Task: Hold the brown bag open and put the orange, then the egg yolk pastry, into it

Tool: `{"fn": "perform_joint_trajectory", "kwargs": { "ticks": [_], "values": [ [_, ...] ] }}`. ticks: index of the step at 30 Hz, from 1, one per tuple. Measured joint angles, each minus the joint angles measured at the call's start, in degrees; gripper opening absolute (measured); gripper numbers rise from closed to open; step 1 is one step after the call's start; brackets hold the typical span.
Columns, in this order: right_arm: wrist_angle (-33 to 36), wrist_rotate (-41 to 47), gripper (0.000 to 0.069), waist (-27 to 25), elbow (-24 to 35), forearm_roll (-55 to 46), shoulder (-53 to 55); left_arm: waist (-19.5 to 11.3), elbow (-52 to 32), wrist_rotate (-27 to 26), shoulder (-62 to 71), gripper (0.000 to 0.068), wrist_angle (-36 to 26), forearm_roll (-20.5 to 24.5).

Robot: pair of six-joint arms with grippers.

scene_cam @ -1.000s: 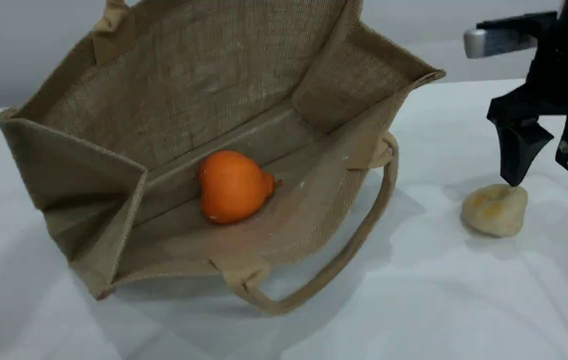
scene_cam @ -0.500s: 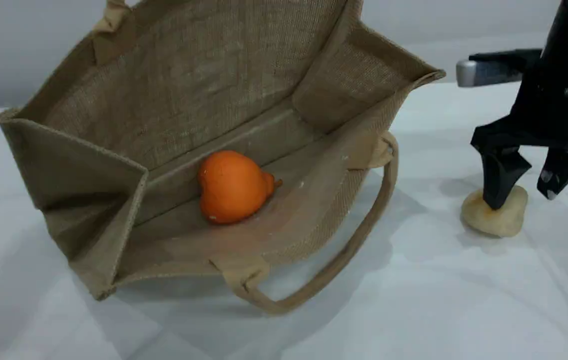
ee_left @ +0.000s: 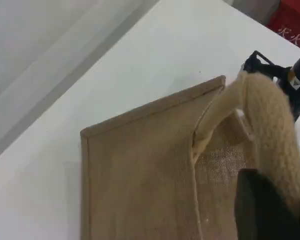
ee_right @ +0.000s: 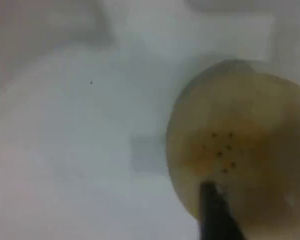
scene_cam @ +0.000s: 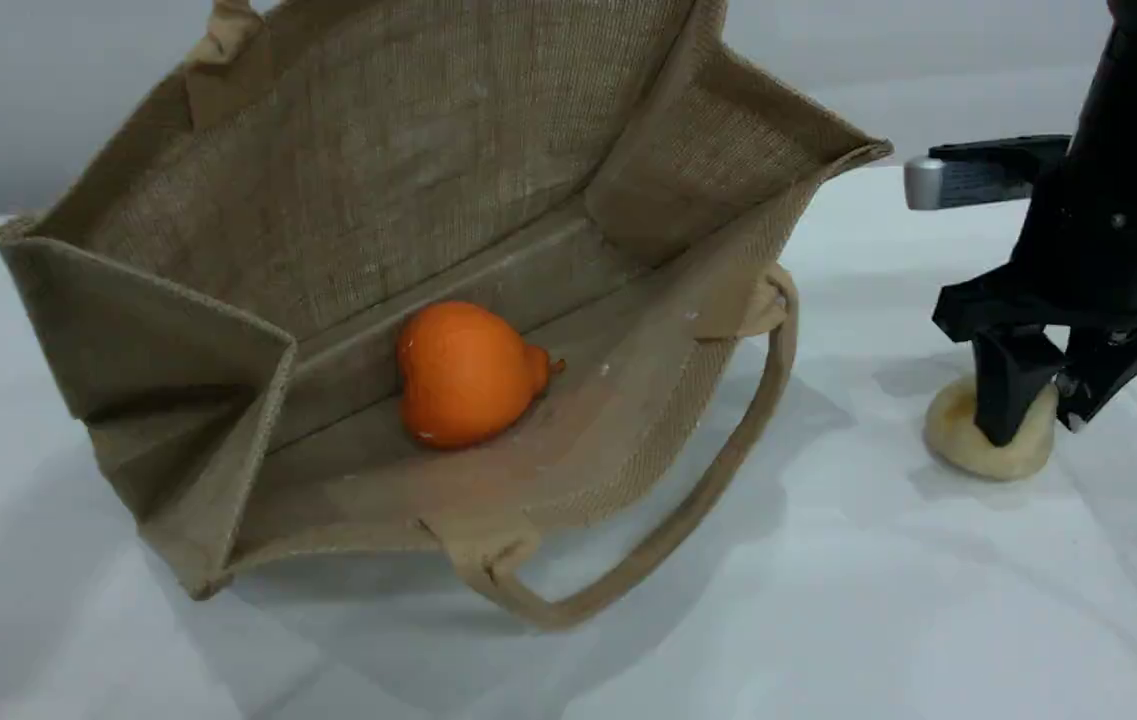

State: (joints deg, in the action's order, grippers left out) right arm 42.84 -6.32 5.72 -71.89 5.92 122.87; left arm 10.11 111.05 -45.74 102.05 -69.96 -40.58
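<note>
The egg yolk pastry [scene_cam: 963,445] sits on the white worktop [scene_cam: 828,600] between the right arm's jaws. These have come in on it from two sides. One dark fingertip [scene_cam: 1006,405] lies against its front face and the other is at its far edge, so they are pinching the pastry while it rests on the cloth. In the right wrist view the pale, yellow-patched lump [ee_right: 240,130] fills the area just beyond the fingertip [ee_right: 215,215].

The left arm's jaws are pressed together on the upper handle [ee_left: 270,125] of the brown bag [scene_cam: 358,170]. The beige rope runs straight out of the dark fingertip [ee_left: 260,200], and the bag's back panel [ee_left: 140,175] hangs below it.

Well off to the side of the right jaws, toward the left jaws, the bag lies with its mouth gaping at the scene camera and its raised panel tilted back. The orange [scene_cam: 463,375] rests inside on the lower panel, near the fold at the bag's bottom. The lower handle [scene_cam: 728,470] loops out onto the worktop, between the bag's mouth and the right jaws, not touching the pastry.
</note>
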Motion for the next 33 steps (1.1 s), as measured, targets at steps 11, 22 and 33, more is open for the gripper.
{"fn": "perform_joint_trajectory", "kwargs": {
  "ticks": [11,22,33],
  "values": [
    [5.9,1.2,0.0038,0.0,0.0,-6.3,-6.7,0.0,0.0,0.0,0.0,0.0084,0.0,0.0],
    [11.2,-0.2,0.0036,0.0,1.4,-2.7,-24.4,0.0,0.0,-0.1,0.0,0.0084,0.0,0.0],
    [4.3,-15.5,0.0035,2.4,14.5,16.6,-47.0,0.0,0.0,0.0,0.0,0.0084,0.0,0.0]
  ]
}}
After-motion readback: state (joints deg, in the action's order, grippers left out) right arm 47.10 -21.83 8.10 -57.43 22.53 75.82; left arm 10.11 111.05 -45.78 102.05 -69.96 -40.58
